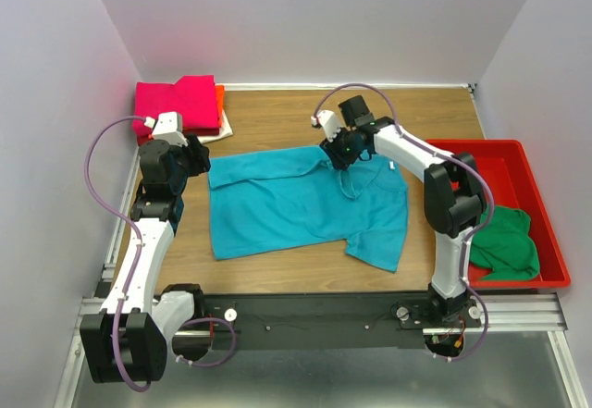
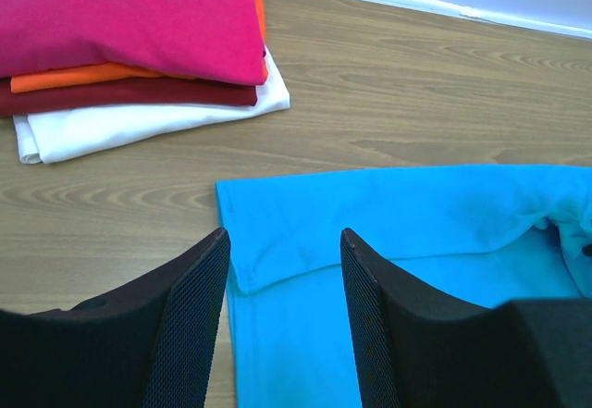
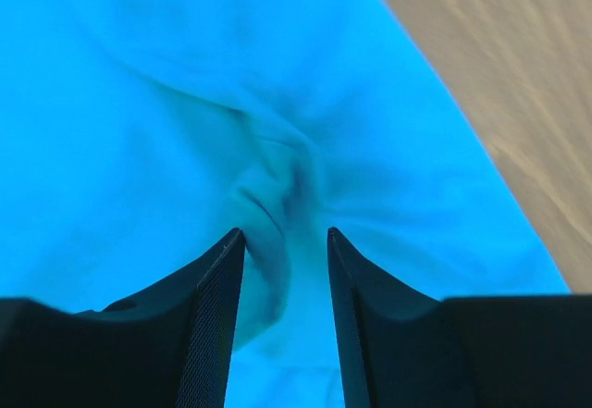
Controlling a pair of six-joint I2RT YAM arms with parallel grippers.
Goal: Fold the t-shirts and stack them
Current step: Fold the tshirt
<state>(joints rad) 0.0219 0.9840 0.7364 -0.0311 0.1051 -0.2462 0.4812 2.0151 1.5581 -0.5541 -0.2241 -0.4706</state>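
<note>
Lying spread across the middle of the wooden surface (image 1: 277,121), the teal t-shirt (image 1: 296,209) is folded over along its far side, with one sleeve toward the near right and wrinkles gathered toward its far right part. Right pincer (image 1: 338,154) sits on that far part; the wrist view shows its fingers parted, straddling a raised ridge of teal cloth (image 3: 268,204), nothing clamped. Right arm reaches over the shirt's right side and hides some of the cloth there. Left pincer (image 1: 199,160) hangs at the shirt's far left corner, fingers apart and holding nothing; in its wrist view the corner and a hem edge (image 2: 277,278) show between the fingers. Far left corner of the surface: a folded stack, magenta shirt (image 2: 129,10) on top, then an orange shirt (image 2: 74,77), a dark red layer (image 2: 129,93), and a white shirt (image 2: 139,121) at the bottom, near the teal corner but apart from it. Right side: a red plastic tray (image 1: 490,163) holding a crumpled green shirt (image 1: 504,241), partly hidden behind the right arm's upper link. Purple cables loop along both arms.
</note>
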